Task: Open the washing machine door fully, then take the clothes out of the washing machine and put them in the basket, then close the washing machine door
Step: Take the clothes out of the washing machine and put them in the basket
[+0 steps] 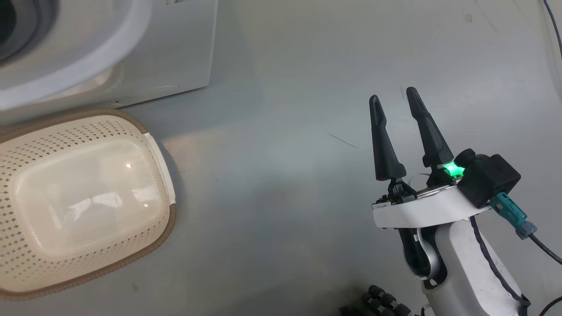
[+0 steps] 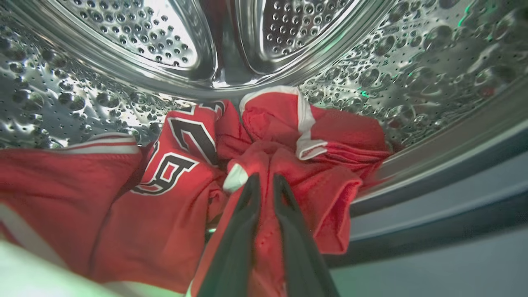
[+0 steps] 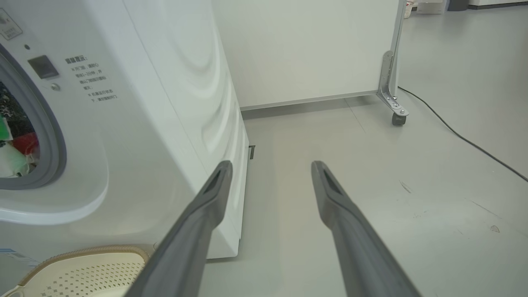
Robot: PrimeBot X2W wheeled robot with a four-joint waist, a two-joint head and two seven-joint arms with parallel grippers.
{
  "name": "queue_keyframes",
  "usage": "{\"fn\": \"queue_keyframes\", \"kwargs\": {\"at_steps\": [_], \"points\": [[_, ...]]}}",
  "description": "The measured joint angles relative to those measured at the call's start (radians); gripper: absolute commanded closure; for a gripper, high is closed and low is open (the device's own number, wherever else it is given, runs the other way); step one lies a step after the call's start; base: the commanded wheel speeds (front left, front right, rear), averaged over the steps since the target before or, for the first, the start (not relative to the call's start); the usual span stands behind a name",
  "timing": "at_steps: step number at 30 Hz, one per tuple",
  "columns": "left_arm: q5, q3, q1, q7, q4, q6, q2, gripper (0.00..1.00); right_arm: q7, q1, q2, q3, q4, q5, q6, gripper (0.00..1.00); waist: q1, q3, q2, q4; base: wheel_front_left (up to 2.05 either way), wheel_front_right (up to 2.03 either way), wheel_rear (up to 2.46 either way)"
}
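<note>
1. L gripper (image 2: 266,181): fingers nearly together, pinched on a red fold of the clothes (image 2: 165,214). It bites a bunched ridge, prob. the easiest spot to lift from.
2. Clothes: heaped low in the drum (image 2: 412,62), sagging where their own wt. puts them, one edge toward the opening.
3. R gripper (image 1: 393,95): fingers spread wide, holding nothing, over the floor (image 1: 285,197), apart from the washer (image 3: 173,82) (likely parked out of the L arm's way).
4. Basket (image 1: 66,131): nothing in it, on the floor just in front of the washer. That looks meant to keep the carry short.
5. Writing:
   - Jersey digits (image 2: 173,165) are black w/ white edging and creased. One looks like an 8, the other can't be told.
   - Printed lines (image 3: 90,80) on the washer front are too small to read.
   - Blue label (image 3: 12,255) low on the front is unreadable.
   - No brand legible.
</note>
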Motion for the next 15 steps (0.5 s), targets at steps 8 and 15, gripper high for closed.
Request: {"fn": "queue_keyframes", "kwargs": {"at_steps": [8, 15], "points": [[-0.013, -0.002, 0.017, -0.106, 0.022, -0.020, -0.034, 1.00, 0.000, 0.000, 0.000, -0.020, 0.028, -0.021, 0.002, 0.00, 0.0000, -0.053, 0.0000, 0.041, 0.00, 0.00, 0.00], [-0.016, -0.009, 0.071, -0.171, 0.041, -0.034, -0.054, 1.00, 0.000, 0.000, -0.001, -0.033, 0.050, -0.039, 0.011, 0.00, 0.0000, -0.102, 0.0000, 0.075, 0.00, 0.00, 0.00]]}}
